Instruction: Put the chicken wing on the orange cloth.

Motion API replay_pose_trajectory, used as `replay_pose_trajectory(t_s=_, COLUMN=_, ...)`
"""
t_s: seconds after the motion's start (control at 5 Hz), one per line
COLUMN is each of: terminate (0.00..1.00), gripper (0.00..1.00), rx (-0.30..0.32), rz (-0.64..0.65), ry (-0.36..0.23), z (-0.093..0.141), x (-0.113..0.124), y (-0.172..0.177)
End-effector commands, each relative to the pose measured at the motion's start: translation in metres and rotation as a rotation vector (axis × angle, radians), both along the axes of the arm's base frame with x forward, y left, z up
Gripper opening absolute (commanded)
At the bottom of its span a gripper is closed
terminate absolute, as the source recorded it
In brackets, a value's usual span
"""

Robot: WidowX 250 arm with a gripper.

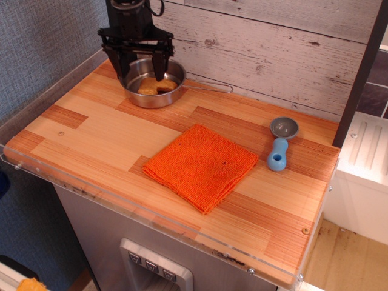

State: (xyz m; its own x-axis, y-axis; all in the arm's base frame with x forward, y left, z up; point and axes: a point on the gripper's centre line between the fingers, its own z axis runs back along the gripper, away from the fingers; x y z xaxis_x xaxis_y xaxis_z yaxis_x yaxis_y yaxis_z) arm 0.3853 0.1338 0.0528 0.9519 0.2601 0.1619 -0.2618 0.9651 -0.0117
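- Wooden plank worktop (91, 139) in striped light and reddish boards fills my view, with a whitewashed board wall behind it and a clear plastic lip along its front and left edges.
- My black two-fingered tool (140, 65) hangs at the back left corner, its fingers spread wide and reaching down over the round steel pan (130, 91), one finger near the pan's left rim and the other over its middle.
- Inside that pan lies the small tan-golden toy chicken wing (153, 86); the tool's fingers straddle it, but I cannot tell whether they touch it.
- From the pan a thin wire handle (209, 88) runs right along the wall.
- Centre of the worktop holds the bright orange square of folded woven cloth (201, 165), turned cornerwise, well apart from the pan and with nothing on it.
- Between pan and cloth I see only bare boards, so that stretch is open.
- Right of the cloth, near but not touching it, lies a light blue plastic scoop with a grey bowl (280, 142), handle pointing toward the front.
- Bare wood also runs along the left side and the front right corner.
- At the far right a dark upright post (359, 76) stands past the worktop's edge.
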Motion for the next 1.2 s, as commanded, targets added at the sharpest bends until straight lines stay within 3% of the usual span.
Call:
replay_pose_trajectory(t_s=0.0, terminate=0.0, gripper=1.0, rx=0.045, rz=-0.003, ry=-0.047, z=0.008, x=0.018, y=0.0)
replay_pose_trajectory(t_s=0.6, terminate=0.0, gripper=1.0, rx=0.081, rz=-0.001, ry=0.054, z=-0.028, x=0.014, y=0.006)
replay_pose_trajectory(t_s=1.0, terminate=0.0, gripper=1.0, rx=0.058, rz=0.037, ry=0.092, z=-0.047, x=0.01, y=0.007)
